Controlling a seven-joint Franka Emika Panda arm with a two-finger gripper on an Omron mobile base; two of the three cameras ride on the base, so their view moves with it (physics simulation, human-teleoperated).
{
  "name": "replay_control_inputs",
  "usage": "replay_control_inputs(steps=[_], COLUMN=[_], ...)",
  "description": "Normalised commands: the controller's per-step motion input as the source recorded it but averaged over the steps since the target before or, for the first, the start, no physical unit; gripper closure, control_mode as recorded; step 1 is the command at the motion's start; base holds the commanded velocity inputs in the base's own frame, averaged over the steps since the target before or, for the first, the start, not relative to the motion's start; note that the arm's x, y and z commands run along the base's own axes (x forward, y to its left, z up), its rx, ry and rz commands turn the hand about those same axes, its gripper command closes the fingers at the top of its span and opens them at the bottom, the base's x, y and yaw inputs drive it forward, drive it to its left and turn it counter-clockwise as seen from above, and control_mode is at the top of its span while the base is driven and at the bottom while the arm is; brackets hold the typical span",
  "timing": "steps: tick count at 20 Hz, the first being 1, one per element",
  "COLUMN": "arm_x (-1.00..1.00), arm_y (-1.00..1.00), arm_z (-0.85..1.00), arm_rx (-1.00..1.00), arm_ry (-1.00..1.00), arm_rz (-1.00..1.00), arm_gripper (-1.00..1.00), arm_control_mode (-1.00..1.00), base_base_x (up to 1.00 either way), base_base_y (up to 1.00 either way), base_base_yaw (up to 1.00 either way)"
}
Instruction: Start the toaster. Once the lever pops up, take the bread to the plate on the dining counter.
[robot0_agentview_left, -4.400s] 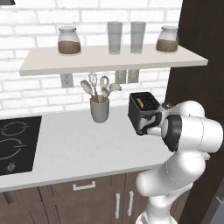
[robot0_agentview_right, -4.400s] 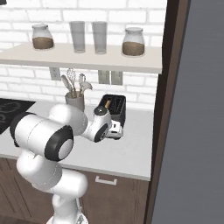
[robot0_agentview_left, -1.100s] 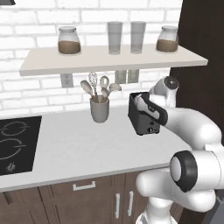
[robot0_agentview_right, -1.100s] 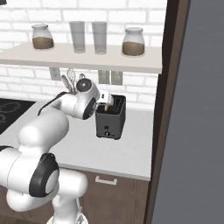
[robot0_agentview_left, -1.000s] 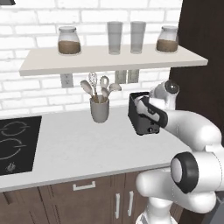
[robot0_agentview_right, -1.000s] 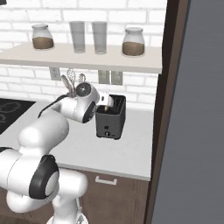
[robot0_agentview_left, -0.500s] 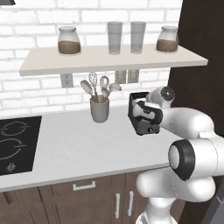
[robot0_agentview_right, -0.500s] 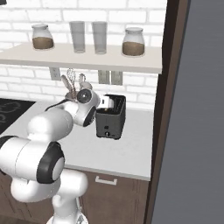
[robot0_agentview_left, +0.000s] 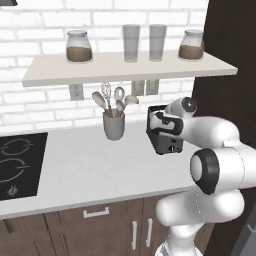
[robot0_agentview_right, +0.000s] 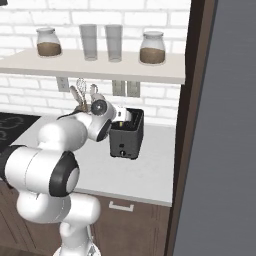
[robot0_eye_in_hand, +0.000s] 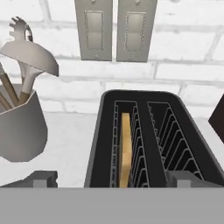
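Observation:
The black toaster (robot0_agentview_left: 161, 140) (robot0_agentview_right: 126, 138) stands on the white worktop against the brick wall. Its two slots face the hand view, and the bread (robot0_eye_in_hand: 125, 150), a pale tan slice, stands on edge in the left slot of the toaster (robot0_eye_in_hand: 144, 131). My gripper (robot0_agentview_left: 165, 123) (robot0_agentview_right: 123, 116) (robot0_eye_in_hand: 113, 179) hovers just above the toaster's top, open, with one fingertip left of the toaster and the other over its top, by the right slot, and nothing between them. The plate and the dining counter are out of view.
A grey utensil cup (robot0_agentview_left: 114, 125) (robot0_eye_in_hand: 19, 127) with spoons stands just left of the toaster. A black cooktop (robot0_agentview_left: 15, 165) lies far left. A shelf (robot0_agentview_left: 125, 67) with jars and glasses hangs overhead. A dark tall cabinet (robot0_agentview_right: 200, 125) walls off the right.
The hand has come up from lower down and now sits close over the toaster's top. The elbow has swung lower. The jaws have stayed wide open.

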Motion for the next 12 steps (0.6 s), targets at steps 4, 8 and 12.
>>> replay_control_inputs(steps=[4,8,12], arm_x=[0.11,0.10,0.00], arm_y=[0.00,0.00,0.00], arm_z=[0.00,-0.05,-0.09], arm_rx=[0.00,0.00,-0.01], arm_ry=[0.04,0.09,0.09], arm_rz=[0.00,0.00,0.00], arm_gripper=[-1.00,-1.00,-1.00], arm_control_mode=[-1.00,-1.00,-1.00], base_base_x=[0.00,0.00,0.00], base_base_y=[0.00,0.00,0.00], base_base_yaw=[0.00,0.00,0.00])
